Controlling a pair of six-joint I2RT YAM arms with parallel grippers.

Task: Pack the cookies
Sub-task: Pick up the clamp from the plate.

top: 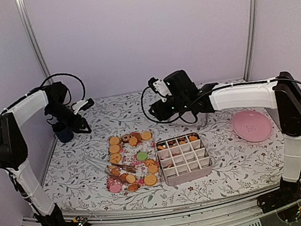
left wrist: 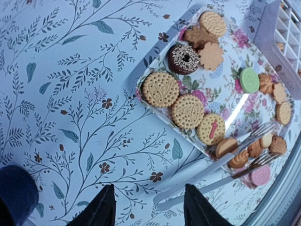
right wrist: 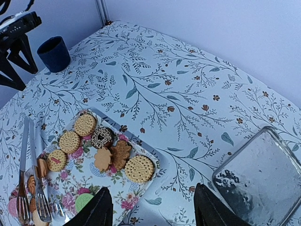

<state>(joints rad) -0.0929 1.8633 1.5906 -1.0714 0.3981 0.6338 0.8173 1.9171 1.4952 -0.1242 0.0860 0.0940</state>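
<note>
Hovering elbow-bent over the table (top: 232, 157), left pincer (left wrist: 149, 209) and right pincer (right wrist: 153, 209) gape empty

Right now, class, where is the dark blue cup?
In the top view, the dark blue cup stands far left, by the left arm, left of the floral tray.

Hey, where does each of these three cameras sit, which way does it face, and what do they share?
Top external: above and behind the bases, facing down over the table; left arm and right arm show.
Left wrist: on the left arm, facing down at the tray; its open jaws show at bottom.
Right wrist: on the right arm, facing left across the table toward the cup; open jaws at bottom.
Shared: all three see the cookies.
</note>
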